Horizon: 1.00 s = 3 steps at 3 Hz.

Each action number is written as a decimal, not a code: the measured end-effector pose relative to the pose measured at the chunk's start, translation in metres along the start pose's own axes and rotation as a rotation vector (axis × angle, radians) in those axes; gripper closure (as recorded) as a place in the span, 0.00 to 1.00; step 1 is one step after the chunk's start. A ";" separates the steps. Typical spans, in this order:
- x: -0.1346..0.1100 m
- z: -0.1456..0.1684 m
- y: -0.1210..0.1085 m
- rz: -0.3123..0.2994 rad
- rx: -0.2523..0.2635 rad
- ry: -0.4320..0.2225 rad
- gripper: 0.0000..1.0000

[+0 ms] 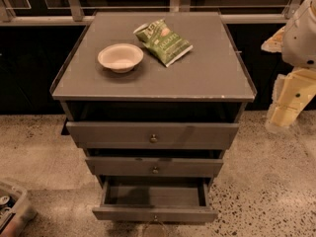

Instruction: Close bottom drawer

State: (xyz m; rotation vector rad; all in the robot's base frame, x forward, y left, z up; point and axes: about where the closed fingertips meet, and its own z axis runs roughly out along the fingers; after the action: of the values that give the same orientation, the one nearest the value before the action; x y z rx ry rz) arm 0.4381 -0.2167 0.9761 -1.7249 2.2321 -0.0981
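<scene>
While the gripper hangs off the right edge of the cabinet, near its front right corner, its jaws are open. The bottom drawer juts out at the cabinet's foot, untouched. By my judgement, the whole push inward is left.

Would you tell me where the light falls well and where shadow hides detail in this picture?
Camera view: cabinet top evenly lit, soft shadow beneath the bowl; the open bottom drawer shows a dim interior; the gripper, at the right edge, is brightly lit.
</scene>
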 end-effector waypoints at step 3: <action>0.011 0.030 0.024 0.088 -0.001 -0.113 0.00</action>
State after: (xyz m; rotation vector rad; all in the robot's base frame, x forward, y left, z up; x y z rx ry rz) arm 0.4216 -0.2161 0.9398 -1.5881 2.2220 0.0198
